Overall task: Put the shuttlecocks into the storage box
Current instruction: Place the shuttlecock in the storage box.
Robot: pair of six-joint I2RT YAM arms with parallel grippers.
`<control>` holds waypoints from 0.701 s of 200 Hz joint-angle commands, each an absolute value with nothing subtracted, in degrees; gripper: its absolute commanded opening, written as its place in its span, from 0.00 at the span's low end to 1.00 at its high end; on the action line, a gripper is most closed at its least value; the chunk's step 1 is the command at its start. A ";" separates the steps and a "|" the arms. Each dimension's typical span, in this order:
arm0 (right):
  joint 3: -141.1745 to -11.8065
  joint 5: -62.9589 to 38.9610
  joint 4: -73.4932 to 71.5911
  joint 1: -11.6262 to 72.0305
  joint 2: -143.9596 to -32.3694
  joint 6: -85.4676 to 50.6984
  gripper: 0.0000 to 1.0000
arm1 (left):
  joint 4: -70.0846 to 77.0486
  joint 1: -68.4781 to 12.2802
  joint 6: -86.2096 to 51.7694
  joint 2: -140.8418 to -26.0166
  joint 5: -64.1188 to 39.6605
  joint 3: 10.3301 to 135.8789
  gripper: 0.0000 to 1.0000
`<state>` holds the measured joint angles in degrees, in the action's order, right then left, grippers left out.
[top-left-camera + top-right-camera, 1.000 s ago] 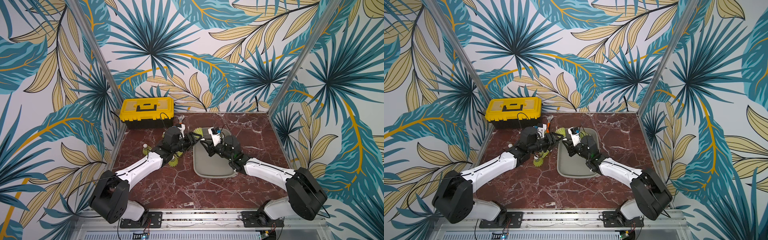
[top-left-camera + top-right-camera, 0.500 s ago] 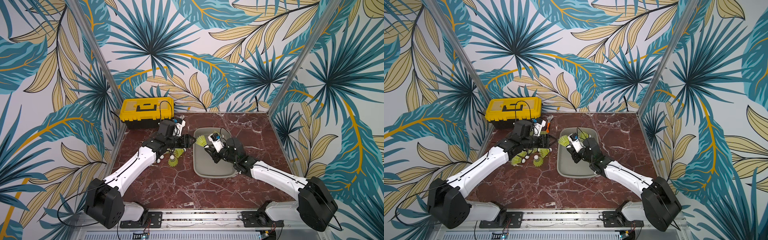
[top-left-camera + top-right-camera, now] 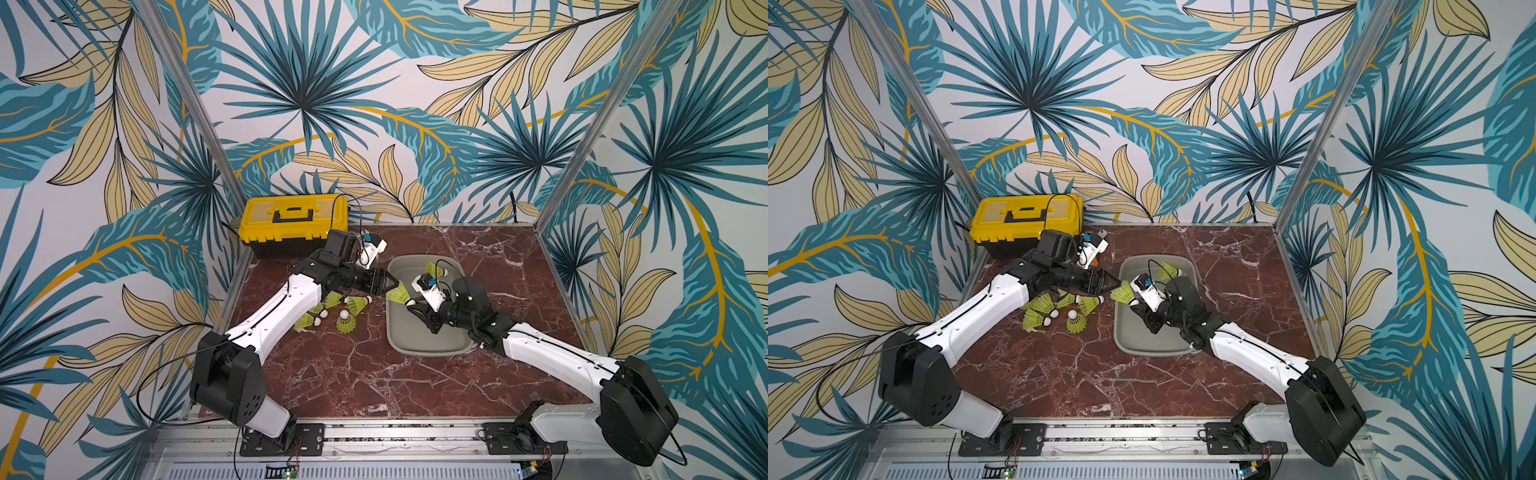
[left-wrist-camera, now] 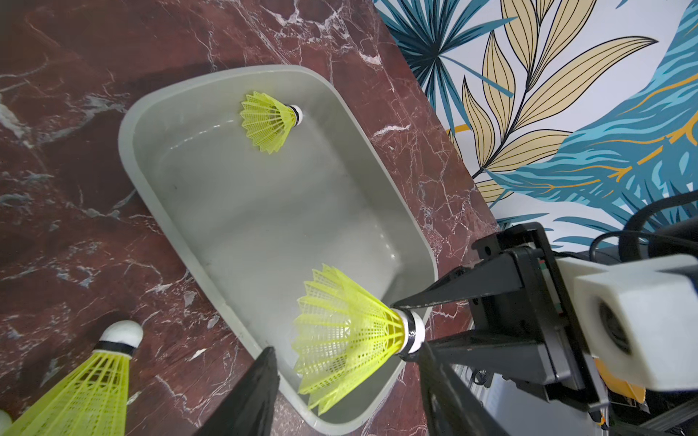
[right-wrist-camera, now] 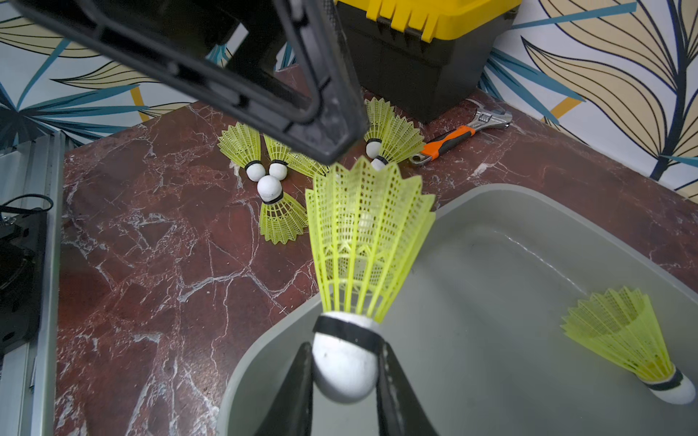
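**A:** How far along was the job?

**B:** Early, I judged. Only 1 shuttlecock (image 3: 434,269) lay inside the storage box (image 3: 428,349), on its side at the end nearer the far edge of the desk (image 3: 374,382). A second shuttlecock (image 5: 368,241) hung over the box's rim on the side facing the desk's left edge, not yet dropped in.

**A:** And the rest?

**B:** At least 5 loose shuttlecocks (image 3: 346,322) lay clustered on the desk between the box and the left edge. They were not far from the yellow toolbox (image 3: 291,224) in the far left corner. The left arm (image 3: 282,307) covered part of the cluster, so I could not give an exact count. All of those were left to move.

**A:** What was the right end effector doing?

**B:** The right end effector (image 5: 344,353) was clamped narrow on the second shuttlecock's white tip, with the skirt pointing away toward the cluster.

**A:** And the left one?

**B:** The left end effector (image 3: 390,286) stood with its jaws partly apart and held nothing. Its fingertips were just beside the rim of that skirt. Whether one touched it, I could not tell.
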<state>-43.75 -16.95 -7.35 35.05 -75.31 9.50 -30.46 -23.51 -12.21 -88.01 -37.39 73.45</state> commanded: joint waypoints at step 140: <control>-41.95 -14.00 -6.94 35.36 -73.33 10.03 0.23 | -20.03 -23.19 -21.75 -91.40 -51.40 73.40 0.00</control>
